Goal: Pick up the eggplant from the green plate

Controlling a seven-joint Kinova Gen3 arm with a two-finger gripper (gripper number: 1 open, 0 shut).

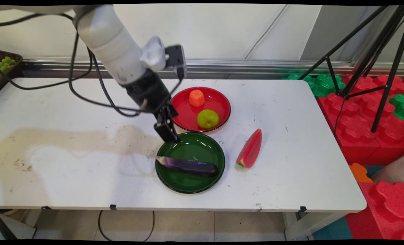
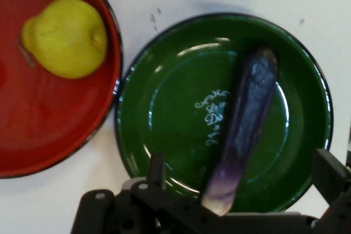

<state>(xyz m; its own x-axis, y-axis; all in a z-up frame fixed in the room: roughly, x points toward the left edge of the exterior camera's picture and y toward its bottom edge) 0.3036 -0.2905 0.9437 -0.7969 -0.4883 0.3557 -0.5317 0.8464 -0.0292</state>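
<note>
Above the far-left rim of a green plate (image 1: 174, 180) on the white table (image 1: 290, 183), poised and empty: black gripper (image 1: 168, 133), fingers spread wide in the hand view, one finger (image 2: 329, 176) to either side of the eggplant's pale tip. Across the plate's near half, a purple eggplant (image 1: 188, 166), pale tip jutting past the rim. Risk, by judgement: a finger clipping that rim and tipping the plate, or nudging the eggplant off. Just behind, a red plate (image 1: 222, 103) with green apple (image 1: 207, 118) and orange fruit (image 1: 197, 97); to the right, a watermelon slice (image 1: 250, 150). Slanting down from upper left, forearm steeply pitched, cables trailing.
</note>
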